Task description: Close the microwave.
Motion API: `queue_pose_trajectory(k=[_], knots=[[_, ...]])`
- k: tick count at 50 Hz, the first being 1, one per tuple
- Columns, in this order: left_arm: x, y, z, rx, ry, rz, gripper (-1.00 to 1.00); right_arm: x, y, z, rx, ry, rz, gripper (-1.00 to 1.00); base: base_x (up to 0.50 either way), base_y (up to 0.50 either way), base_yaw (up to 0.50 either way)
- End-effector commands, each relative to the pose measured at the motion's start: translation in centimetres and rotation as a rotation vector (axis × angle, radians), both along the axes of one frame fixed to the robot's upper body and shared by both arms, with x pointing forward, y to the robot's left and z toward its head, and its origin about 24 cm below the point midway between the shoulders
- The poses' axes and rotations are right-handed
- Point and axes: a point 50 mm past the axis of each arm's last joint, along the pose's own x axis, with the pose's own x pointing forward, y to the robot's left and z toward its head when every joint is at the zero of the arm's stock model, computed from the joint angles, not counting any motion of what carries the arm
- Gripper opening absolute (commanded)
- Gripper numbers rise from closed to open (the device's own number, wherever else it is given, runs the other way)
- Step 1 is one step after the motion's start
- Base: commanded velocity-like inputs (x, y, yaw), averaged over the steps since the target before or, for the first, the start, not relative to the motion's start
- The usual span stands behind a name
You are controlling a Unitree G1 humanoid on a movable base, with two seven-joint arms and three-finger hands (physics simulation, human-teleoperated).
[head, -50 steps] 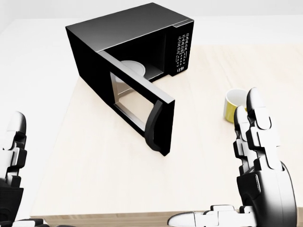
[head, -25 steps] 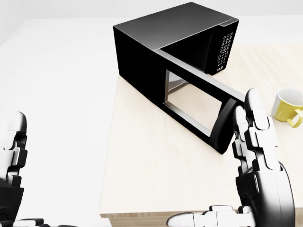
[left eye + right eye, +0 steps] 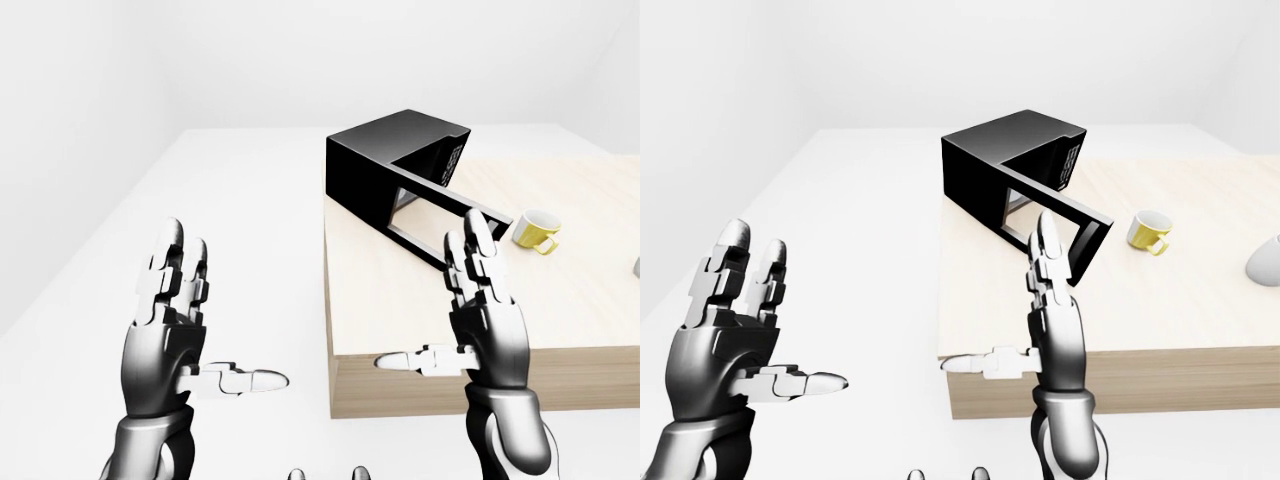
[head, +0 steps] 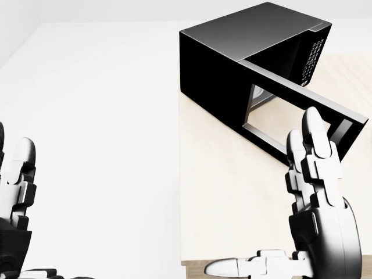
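A black microwave (image 4: 244, 52) stands on a light wooden table (image 4: 232, 197), near the table's left edge. Its door (image 4: 302, 119) is open and swings out toward me, with its window showing. My right hand (image 4: 290, 232) is open, fingers upright, low at the right of the head view, below the door's free end and apart from it. My left hand (image 3: 205, 320) is open and empty, over the white floor to the left of the table. Neither hand touches the microwave.
A yellow mug (image 3: 535, 232) stands on the table to the right of the door. A pale rounded thing (image 3: 1265, 262) sits at the right edge of the right-eye view. White floor (image 3: 250, 220) lies left of the table's left edge (image 3: 327, 290).
The whole picture has shifted right: the camera moved left. The microwave now sits at the head view's upper right, and the mug has left that view. Both hands stay open.
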Motion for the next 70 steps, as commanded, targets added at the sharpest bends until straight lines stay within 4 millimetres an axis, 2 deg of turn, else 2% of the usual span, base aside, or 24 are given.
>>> queue_pose_trajectory(k=[1,18,46,70], knots=[[0.1,-0.5,-0.2,0.031,0.017,-0.004,1.0,0.1,-0.1,0.2,0.014,-0.013,-0.013,1.0,0.0,0.0,0.0],[-0.1,-0.6,0.3,0.043,-0.005,-0.006,1.0,-0.3,0.0,0.7,0.06,-0.033,0.029,1.0,0.01,0.0,0.0],[0.0,-0.6,-0.1,0.03,0.012,-0.012,1.0,-0.2,0.1,0.7,0.042,-0.031,0.019,1.0,0.49,0.02,0.0],[0.1,-0.6,-0.3,0.017,0.019,-0.018,1.0,0.3,0.0,-0.2,0.037,0.006,0.011,1.0,0.0,0.0,0.0]])
